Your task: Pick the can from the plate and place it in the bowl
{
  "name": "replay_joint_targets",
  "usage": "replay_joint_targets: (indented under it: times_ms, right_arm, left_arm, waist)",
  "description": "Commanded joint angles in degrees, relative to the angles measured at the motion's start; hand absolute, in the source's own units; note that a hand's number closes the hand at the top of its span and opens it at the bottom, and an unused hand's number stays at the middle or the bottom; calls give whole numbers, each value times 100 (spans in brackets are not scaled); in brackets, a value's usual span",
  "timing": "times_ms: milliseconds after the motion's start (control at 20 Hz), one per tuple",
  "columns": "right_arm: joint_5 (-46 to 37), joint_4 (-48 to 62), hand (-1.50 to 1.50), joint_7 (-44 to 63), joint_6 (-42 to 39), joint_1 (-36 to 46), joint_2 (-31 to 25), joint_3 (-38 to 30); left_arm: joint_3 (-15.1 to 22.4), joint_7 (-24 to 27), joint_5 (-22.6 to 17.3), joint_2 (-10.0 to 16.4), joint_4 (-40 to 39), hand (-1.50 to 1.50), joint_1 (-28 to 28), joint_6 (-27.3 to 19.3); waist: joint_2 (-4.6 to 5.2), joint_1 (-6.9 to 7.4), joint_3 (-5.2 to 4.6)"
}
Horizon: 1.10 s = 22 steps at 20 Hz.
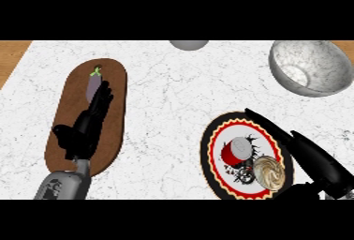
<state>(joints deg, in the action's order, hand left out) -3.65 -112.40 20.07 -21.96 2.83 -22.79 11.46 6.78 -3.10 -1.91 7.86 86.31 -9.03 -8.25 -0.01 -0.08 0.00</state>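
**Free lane from plate to bowl**
Bare counter (228, 79) is lying open between the plate (207, 150) and the bowl (325, 70). On the plate, a swirled bun (268, 172) is sitting just beside the can (240, 147), and the right hand (314, 157) is lying straight-fingered over the plate's right rim.

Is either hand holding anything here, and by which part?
Nothing is held. The right hand is open beside the can on the plate, fingers straight; the left hand is open over the brown board.

looking straight down on a white marble counter (173, 93), thin grey veins all across it, filling almost the whole view. past its slanting left edge, a wedge of warm brown wood (12, 58). same wood peeks in at top right. light is soft and even.
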Motion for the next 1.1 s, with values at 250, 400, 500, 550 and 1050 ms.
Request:
replay_joint_targets:
  times_ms: [250,400,500,550,1050]
  right_arm:
    - [250,147,-150,-353,-461,-235,492,-410]
    - [778,-304,-150,126,-628,-367,428,-735]
    - [73,-9,-150,-296,-511,-614,726,-287]
    - [26,169,-150,-69,-413,-295,930,-161]
    - [-362,799,-150,-666,-348,-397,1392,-226]
  left_arm:
    - [-207,-114,116,-83,26,0,-82,216]
    - [-254,-73,-21,-9,423,0,299,381]
    - [-340,105,155,-235,-384,0,-199,209]
    - [-159,-209,215,-296,54,0,-44,176]
    - [-481,-182,180,-146,279,0,96,497]
  waist:
    - [-1,-3,0]
    - [-7,5,-1]
    - [1,-14,0]
    - [-1,6,0]
    - [-2,9,0]
